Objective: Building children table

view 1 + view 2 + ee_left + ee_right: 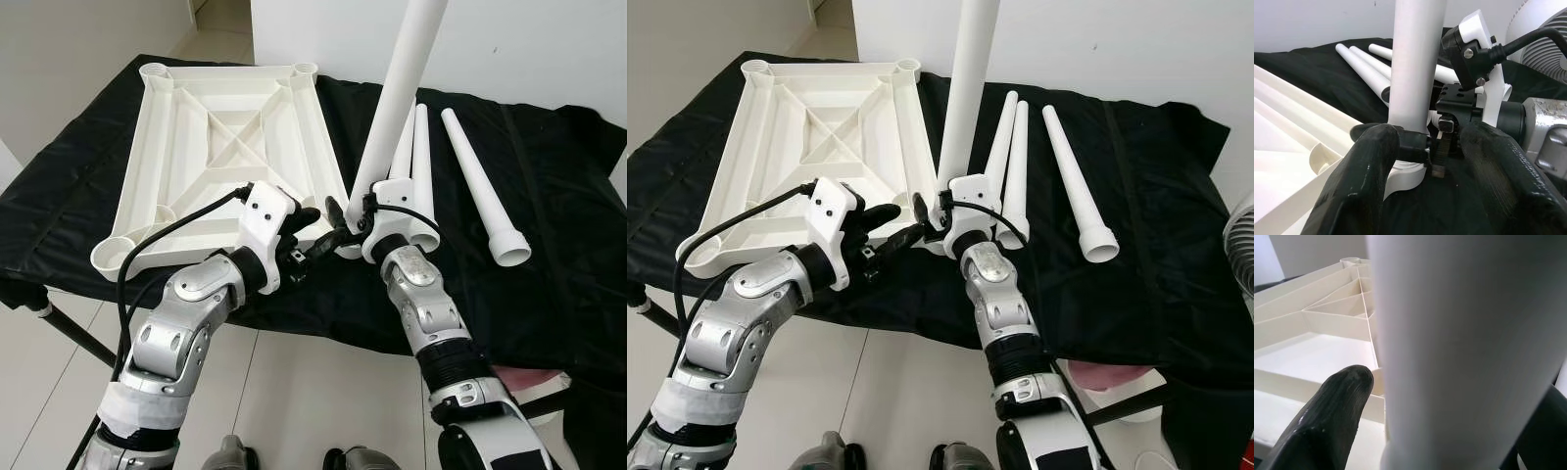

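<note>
The white tabletop [147, 147] lies upside down on a black cloth. A white table leg [397, 88] stands nearly upright, its wide foot at the tabletop's near right corner socket. My right gripper [355, 217] is open around the leg just above that foot; the leg [1464, 352] sits between its fingers [1327, 416]. My left gripper [318, 235] is open close beside it, its fingers [1366, 181] spread on either side of the leg's foot [1405, 176] and the right gripper's fingertip. I cannot tell how deep the foot sits in the socket.
Three more white legs lie on the cloth to the right: a pair [423, 166] side by side and a single one [480, 186] farther right. The cloth-covered table's front edge [323, 328] is near my arms. A white fan [1239, 255] stands at the right.
</note>
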`<state>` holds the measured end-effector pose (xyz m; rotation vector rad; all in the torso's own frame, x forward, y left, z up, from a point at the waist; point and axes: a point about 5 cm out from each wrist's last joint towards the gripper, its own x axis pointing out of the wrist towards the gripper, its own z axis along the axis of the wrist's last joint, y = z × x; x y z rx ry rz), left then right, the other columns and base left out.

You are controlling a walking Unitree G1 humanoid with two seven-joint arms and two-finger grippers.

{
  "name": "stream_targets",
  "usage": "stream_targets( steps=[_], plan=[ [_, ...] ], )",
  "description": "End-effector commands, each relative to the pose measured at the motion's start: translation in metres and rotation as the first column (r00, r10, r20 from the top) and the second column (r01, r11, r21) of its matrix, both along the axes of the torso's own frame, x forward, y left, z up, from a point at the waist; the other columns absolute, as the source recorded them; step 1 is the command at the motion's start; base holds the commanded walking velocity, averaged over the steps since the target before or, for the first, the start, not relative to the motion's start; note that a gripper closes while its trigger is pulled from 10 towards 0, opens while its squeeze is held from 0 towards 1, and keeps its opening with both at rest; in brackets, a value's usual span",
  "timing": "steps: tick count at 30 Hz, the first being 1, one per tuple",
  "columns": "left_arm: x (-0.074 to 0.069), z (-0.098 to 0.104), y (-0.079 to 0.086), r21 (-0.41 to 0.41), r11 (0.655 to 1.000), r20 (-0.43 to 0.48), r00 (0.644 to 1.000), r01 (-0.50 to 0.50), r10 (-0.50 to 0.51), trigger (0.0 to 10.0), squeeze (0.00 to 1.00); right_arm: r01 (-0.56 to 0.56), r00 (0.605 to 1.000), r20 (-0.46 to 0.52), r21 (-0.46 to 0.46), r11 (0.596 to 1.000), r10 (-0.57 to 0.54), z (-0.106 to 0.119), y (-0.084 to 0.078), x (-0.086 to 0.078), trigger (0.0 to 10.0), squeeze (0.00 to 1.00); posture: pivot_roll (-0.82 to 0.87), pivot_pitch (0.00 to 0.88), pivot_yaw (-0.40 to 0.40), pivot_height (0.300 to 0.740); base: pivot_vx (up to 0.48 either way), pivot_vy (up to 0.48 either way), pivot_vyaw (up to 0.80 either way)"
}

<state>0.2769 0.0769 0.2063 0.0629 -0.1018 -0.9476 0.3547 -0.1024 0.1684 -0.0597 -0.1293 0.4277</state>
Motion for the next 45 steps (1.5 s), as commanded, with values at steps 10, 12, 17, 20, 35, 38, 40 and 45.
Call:
stream_targets(
  steps=[10, 12, 17, 20, 35, 38, 40, 45],
  plan=[
    [0.003, -0.001, 0.0, 0.005, 0.999, 0.006, 0.999, -0.044, 0.044, 10.0, 0.0, -0.203, 0.979, -0.02, -0.098, 0.974, 0.202, -0.003, -0.006, 0.002, 10.0, 0.0, -0.05, 0.067, -0.008, 0.74, 0.0, 0.0, 0.0],
    [0.003, 0.0, 0.0, 0.006, 0.999, 0.006, 0.999, -0.043, 0.043, 10.0, 0.0, -0.231, 0.973, -0.034, -0.128, 0.965, 0.228, -0.003, -0.012, 0.005, 10.0, 0.0, -0.05, 0.07, -0.003, 0.74, 0.0, 0.0, 0.0],
    [0.003, 0.0, 0.0, 0.007, 0.999, 0.005, 0.999, -0.042, 0.042, 10.0, 0.0, -0.246, 0.969, -0.037, -0.141, 0.959, 0.243, -0.002, -0.016, 0.008, 10.0, 0.0, -0.05, 0.07, -0.003, 0.74, 0.0, 0.0, 0.0],
    [0.003, 0.001, -0.001, 0.006, 0.999, 0.005, 0.999, -0.04, 0.04, 10.0, 0.0, -0.256, 0.967, -0.032, -0.159, 0.953, 0.254, 0.001, -0.02, 0.011, 10.0, 0.0, -0.05, 0.071, -0.001, 0.74, 0.0, 0.0, 0.0],
    [0.003, 0.002, -0.002, 0.004, 0.999, 0.005, 0.999, -0.036, 0.036, 10.0, 0.0, -0.291, 0.957, -0.037, -0.163, 0.943, 0.289, 0.001, -0.023, 0.014, 0.0, 0.0, -0.05, 0.073, 0.002, 0.74, 0.0, 0.0, 0.0],
    [0.003, 0.002, -0.003, 0.003, 0.999, 0.006, 0.999, -0.034, 0.034, 10.0, 0.0, -0.286, 0.958, -0.041, -0.147, 0.947, 0.283, -0.001, -0.023, 0.014, 0.0, 0.0, -0.05, 0.073, 0.002, 0.74, 0.0, 0.0, 0.0],
    [0.003, 0.002, -0.003, 0.002, 0.999, 0.007, 0.999, -0.032, 0.032, 10.0, 0.0, -0.287, 0.958, -0.039, -0.139, 0.948, 0.285, -0.003, -0.023, 0.013, 0.0, 0.0, -0.05, 0.073, 0.002, 0.74, 0.0, 0.0, 0.0],
    [0.003, 0.002, -0.004, 0.002, 1.0, 0.008, 1.0, -0.028, 0.028, 10.0, 0.0, -0.273, 0.962, -0.04, -0.129, 0.953, 0.27, -0.005, -0.022, 0.012, 10.0, 0.0, -0.05, 0.073, 0.002, 0.74, 0.0, 0.0, 0.0]
  ],
)
